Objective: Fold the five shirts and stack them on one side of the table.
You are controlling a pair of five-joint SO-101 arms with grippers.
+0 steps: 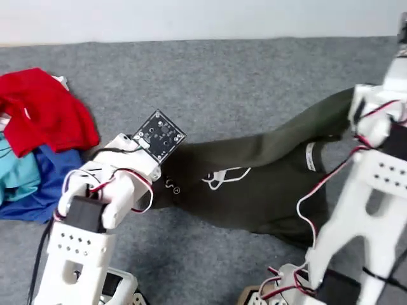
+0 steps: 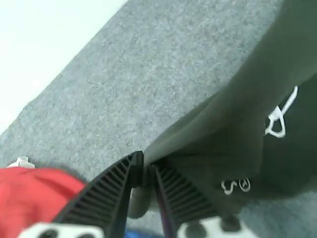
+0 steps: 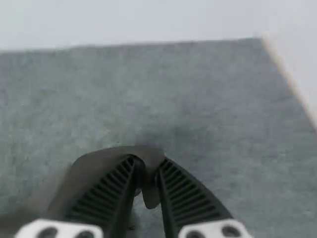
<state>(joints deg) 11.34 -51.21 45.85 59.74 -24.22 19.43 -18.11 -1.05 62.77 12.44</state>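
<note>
1. The dark green shirt [image 1: 254,181] is held up, stretched out over the grey counter [image 1: 222,76], and each arm grips one end of it.
2. Its long axis runs from the middle of the counter toward the right edge. It slants, so the right end sits closer to the far edge than the left end does.
3. A white print [image 1: 224,178] shows on the shirt's upper face, nearer the left end. A white label [image 1: 310,156] shows nearer the right end.
4. The left claw [image 2: 145,164] is closed tight on a fold of the shirt's left end, with dark cloth pinched between its ribbed black fingers [image 2: 111,191].
5. The right claw [image 3: 147,171] is also closed, with a small flap of the same dark cloth caught between its tips. That flap is at the end toward the far right corner.
6. Three more shirts are heaped at the left edge of the counter, well apart from the green one.
7. In that heap the red shirt [image 1: 41,108] is crumpled on top, toward the far side. The teal shirt [image 1: 16,173] and the blue shirt [image 1: 48,184] lie beneath and nearer the near edge, all three touching.
</note>
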